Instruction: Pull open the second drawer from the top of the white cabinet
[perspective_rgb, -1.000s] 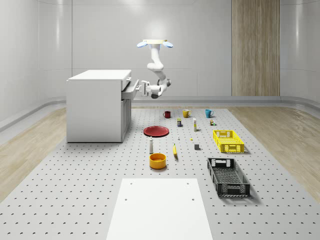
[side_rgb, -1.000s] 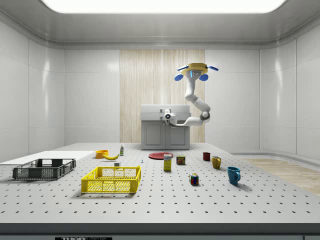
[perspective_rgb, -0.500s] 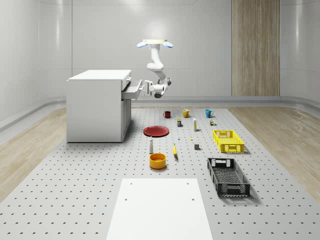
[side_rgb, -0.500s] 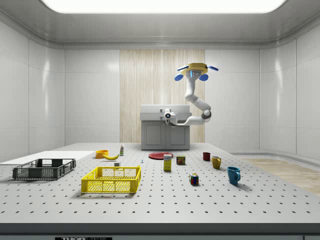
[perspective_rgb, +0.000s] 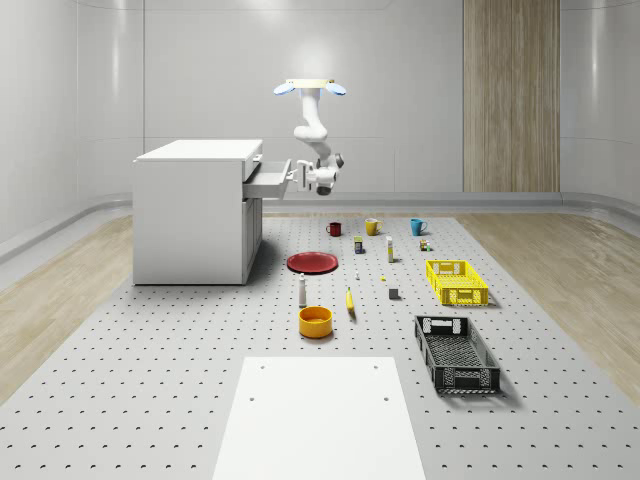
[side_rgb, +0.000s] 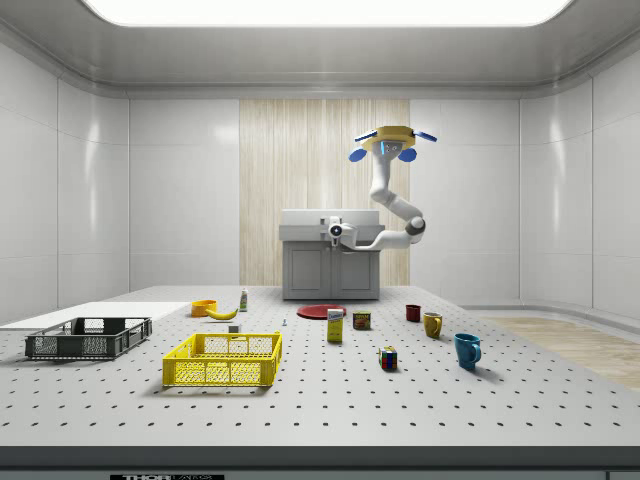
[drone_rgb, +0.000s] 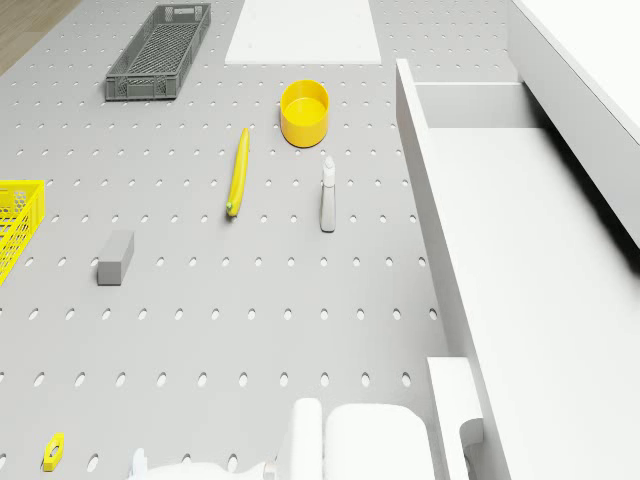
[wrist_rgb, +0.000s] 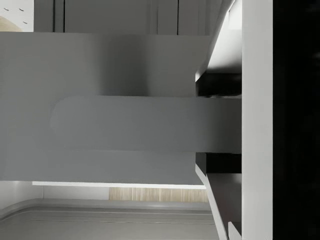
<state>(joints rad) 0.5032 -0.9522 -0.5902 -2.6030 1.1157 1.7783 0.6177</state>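
Drawn farther out since a second ago, the drawer (perspective_rgb: 268, 177) juts from the white cabinet (perspective_rgb: 196, 212) toward the hovering drone (perspective_rgb: 311, 88), its handle pinched in the closed gripper (perspective_rgb: 298, 176).

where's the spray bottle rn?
In the whole-scene view, the spray bottle stands upright on the pegboard floor, between the red plate behind it and the orange bowl in front.
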